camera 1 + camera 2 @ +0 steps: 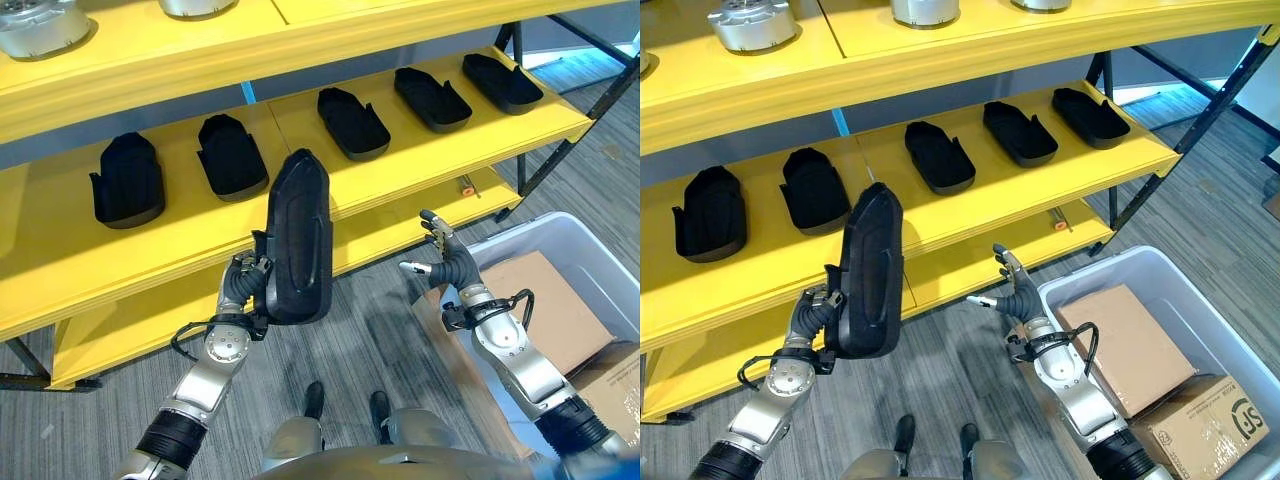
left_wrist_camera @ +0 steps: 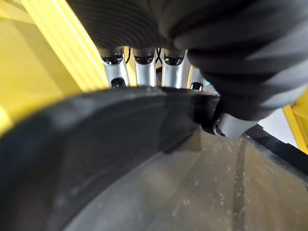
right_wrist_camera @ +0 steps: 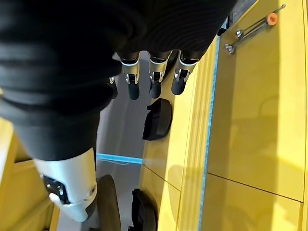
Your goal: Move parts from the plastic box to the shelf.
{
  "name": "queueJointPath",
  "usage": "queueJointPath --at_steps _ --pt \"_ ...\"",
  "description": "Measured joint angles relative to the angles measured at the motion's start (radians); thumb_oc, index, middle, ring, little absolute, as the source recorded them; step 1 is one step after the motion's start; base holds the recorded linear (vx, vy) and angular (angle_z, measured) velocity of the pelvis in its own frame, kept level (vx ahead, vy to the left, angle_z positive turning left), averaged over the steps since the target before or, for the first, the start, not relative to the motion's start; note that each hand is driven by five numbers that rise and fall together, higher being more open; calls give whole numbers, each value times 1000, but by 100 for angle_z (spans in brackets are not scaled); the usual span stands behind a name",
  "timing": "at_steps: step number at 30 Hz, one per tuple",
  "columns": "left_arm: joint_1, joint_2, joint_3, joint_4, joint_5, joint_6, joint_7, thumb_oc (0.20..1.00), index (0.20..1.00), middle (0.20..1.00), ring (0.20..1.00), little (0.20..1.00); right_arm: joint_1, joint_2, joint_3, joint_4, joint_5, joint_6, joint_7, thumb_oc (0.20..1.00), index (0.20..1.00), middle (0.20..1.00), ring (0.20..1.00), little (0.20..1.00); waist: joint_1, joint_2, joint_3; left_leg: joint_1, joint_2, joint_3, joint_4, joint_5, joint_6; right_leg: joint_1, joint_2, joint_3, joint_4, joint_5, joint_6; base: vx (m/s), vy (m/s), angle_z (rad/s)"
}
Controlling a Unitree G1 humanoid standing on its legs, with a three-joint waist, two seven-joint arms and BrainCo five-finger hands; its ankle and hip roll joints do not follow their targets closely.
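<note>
My left hand (image 1: 245, 285) is shut on a long black moulded part (image 1: 298, 238), holding it upright in front of the yellow shelf's middle board (image 1: 60, 240). In the left wrist view its fingers (image 2: 144, 72) curl over the part's rim (image 2: 96, 125). Several matching black parts (image 1: 352, 122) lie in a row on that board. My right hand (image 1: 445, 262) hovers open and empty between the shelf and the grey plastic box (image 1: 600, 250) at the lower right.
Two cardboard boxes (image 1: 1130, 345) lie inside the plastic box. Round metal parts (image 1: 750, 22) stand on the top shelf board. A small orange-tipped tool (image 1: 466, 186) rests on the lowest board. Black shelf legs (image 1: 560, 150) slant down at the right.
</note>
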Motion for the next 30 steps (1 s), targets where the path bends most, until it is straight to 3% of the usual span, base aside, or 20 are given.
queueJointPath --at_steps 8,10,11,12,13,15,16,18,21,22,24,25,26,27,28,30 --pt "-5 0 4 0 0 0 21 200 200 200 200 200 2 -1 -2 -2 -20 -1 -11 1000 1000 1000 1000 1000 -10 7 4 -23 -18 45 41 -2 -1 31 4 -15 -10 -19 -18 110 -40 30" --pt "-30 -6 1 1 0 1 21 200 200 200 200 200 8 -5 -9 -2 -34 -2 -14 1000 1000 1000 1000 1000 -37 21 13 -50 -27 110 52 6 13 32 13 -12 14 -40 -31 50 38 103" --pt "-61 -20 -7 1 0 6 21 200 200 200 200 200 24 -11 -19 -2 -39 -3 -20 1000 1000 1000 1000 1000 -53 32 20 -48 -6 215 25 -36 25 42 2 -50 21 -37 -64 72 76 105" --pt "-73 -19 -13 1 -1 8 21 200 200 200 200 200 34 -9 -25 -4 -39 -3 -21 1000 1000 1000 1000 1000 -57 24 24 -48 8 288 38 -73 16 44 -16 -66 23 -36 -74 64 74 104" --pt "-83 -16 -18 -3 -7 8 23 200 200 200 200 200 39 -10 -34 -6 -40 -7 -20 1000 1000 1000 1000 1000 -62 15 31 -54 15 332 84 -90 29 45 -38 -81 35 -44 -83 49 80 46" --pt "-73 -18 -18 -6 -9 10 35 200 200 200 200 200 40 -12 -45 -6 -40 -14 -21 1000 1000 1000 1000 1000 -65 21 34 -43 37 332 163 -81 32 42 -38 -84 96 -86 -83 71 143 15" --pt "-76 -18 -16 -4 -9 11 37 200 200 200 200 200 41 -7 -53 -6 -40 -21 -21 1000 1000 1000 1000 1000 -75 16 39 -37 38 318 169 -81 4 37 -42 -85 134 -110 -78 131 353 6" --pt "-85 -15 -15 -4 -9 7 38 200 200 200 200 200 42 -6 -88 -23 -40 -31 -16 1000 1000 1000 1000 1000 -82 -13 62 -60 31 290 196 -96 -12 4 -82 -71 176 -123 -85 116 348 -2" --pt "-87 3 -15 23 -32 7 36 200 200 200 200 200 58 -25 -132 -53 -39 -35 -11 1000 1000 1000 1000 1000 -94 -42 78 -89 174 252 184 -83 -43 -1 -110 -74 175 -119 -81 88 308 4" --pt "-92 3 -16 50 -49 5 35 200 200 200 200 200 57 -38 -146 -54 -39 -37 -11 1000 1000 1000 1000 1000 -106 -44 79 -87 235 251 138 -73 -58 1 -121 -77 184 -123 -75 138 547 19" --pt "-112 -3 -30 94 -58 4 37 200 200 200 200 200 60 -51 -172 -56 -38 -46 -11 1000 1000 1000 1000 1000 -119 -50 82 -87 254 291 111 -66 -46 10 -188 -75 210 -147 -21 131 482 22" --pt "-121 -5 -39 104 -58 4 37 200 200 200 200 200 59 -52 -173 -56 -38 -46 -10 1000 1000 1000 1000 1000 -128 -40 76 -82 242 296 97 -62 -40 15 -209 -75 221 -157 6 123 356 18" --pt "-125 -10 -42 102 -58 2 37 200 200 200 200 200 60 -60 -171 -60 -38 -49 -8 1000 1000 1000 1000 1000 -136 -21 72 -71 225 289 98 -41 6 16 -217 -70 240 -168 31 158 438 4" --pt "-124 -27 -43 102 -58 0 38 200 200 200 200 200 64 -69 -173 -58 -39 -53 2 1000 1000 1000 1000 1000 -133 9 63 -55 201 285 101 -11 7 18 -222 -63 255 -181 67 168 438 0" --pt "-131 -25 -41 103 -59 1 41 200 200 200 200 200 76 -44 -149 -56 -37 -53 8 1000 1000 1000 1000 1000 -131 -28 58 -40 137 286 100 7 -61 21 -277 -29 268 -182 91 187 439 3" --pt "-146 -25 -41 101 -60 1 40 200 200 200 200 200 81 -40 -140 -57 -36 -52 26 1000 1000 1000 1000 1000 -125 -34 58 -41 92 286 94 6 -69 27 -315 -27 252 -144 111 164 326 21"
